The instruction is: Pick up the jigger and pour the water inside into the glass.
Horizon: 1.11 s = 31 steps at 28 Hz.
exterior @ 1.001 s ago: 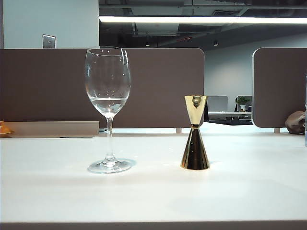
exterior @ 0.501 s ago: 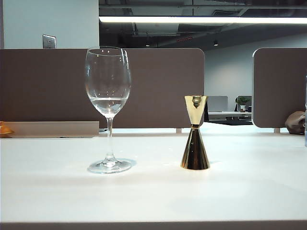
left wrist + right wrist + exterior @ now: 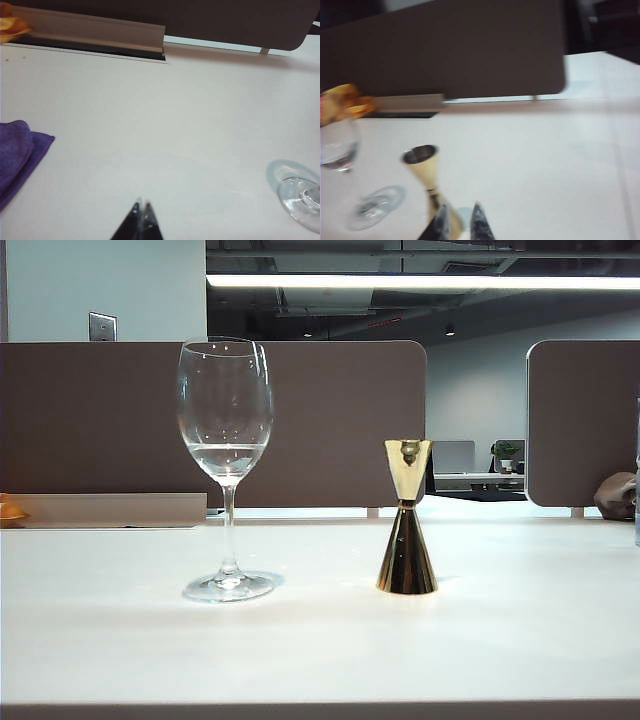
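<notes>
Exterior view: the jigger [image 3: 407, 530] stands upright near the middle of the worktop [image 3: 320, 650], apart from the glass [image 3: 226, 455] nearer the left edge; the glass already holds a shallow layer of water [image 3: 227, 455]. Neither tool appears here.

Left wrist view: the left tool [image 3: 140, 214], tips together and empty, hangs over bare worktop; the glass foot [image 3: 300, 197] and a purple cloth [image 3: 20, 155] lie to either side.

Right wrist view: the right tool [image 3: 459, 217], slightly parted and empty, sits just in front of the jigger [image 3: 431, 187].

Handling: polished metal, likely rigid, light, slippery, top-heavy when filled. The narrow waist probably offers the safest hold; keep clear of the fragile glass.
</notes>
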### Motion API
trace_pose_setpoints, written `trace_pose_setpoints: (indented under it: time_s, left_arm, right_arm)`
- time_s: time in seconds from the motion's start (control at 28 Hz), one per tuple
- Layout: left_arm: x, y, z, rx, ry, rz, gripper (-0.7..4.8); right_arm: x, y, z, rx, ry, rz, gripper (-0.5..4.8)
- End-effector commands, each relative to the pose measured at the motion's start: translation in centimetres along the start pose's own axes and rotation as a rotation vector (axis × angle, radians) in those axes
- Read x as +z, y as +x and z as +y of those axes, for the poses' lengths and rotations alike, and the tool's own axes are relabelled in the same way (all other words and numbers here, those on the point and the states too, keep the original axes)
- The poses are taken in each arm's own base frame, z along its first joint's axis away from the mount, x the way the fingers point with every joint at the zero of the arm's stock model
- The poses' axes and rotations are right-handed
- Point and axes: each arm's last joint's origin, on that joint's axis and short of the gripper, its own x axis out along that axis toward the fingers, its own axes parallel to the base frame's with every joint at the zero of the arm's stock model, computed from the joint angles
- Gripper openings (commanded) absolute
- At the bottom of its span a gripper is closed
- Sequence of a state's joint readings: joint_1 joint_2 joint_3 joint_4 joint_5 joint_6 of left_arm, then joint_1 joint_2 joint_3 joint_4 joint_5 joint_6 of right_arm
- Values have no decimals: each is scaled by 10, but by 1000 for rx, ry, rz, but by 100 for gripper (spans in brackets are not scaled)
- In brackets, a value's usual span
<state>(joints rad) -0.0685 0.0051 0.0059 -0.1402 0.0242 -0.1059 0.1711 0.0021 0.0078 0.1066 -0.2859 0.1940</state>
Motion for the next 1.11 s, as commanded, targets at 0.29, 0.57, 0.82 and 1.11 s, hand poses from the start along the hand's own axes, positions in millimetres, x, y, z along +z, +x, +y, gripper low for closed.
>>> trace_pose_setpoints:
  time_s: [0.29,0.57,0.82,1.11]
  left_arm:
    - [12,-4,-10,-309,-30,-39,-5]
    - [13,-9,-13,-403,-40,58,-5]
    - [11,-9,-13,-401,-27,73,-5]
    - [12,-9,-12,-388,-28,71,-5]
  right_arm:
    - [1,0,2,68,111,-8,62]
    - [4,-1,5,114,163,44,-9]
    - [32,-11,10,-1,126,124,-9]
    - [51,-11,15,-9,151,200,-9]
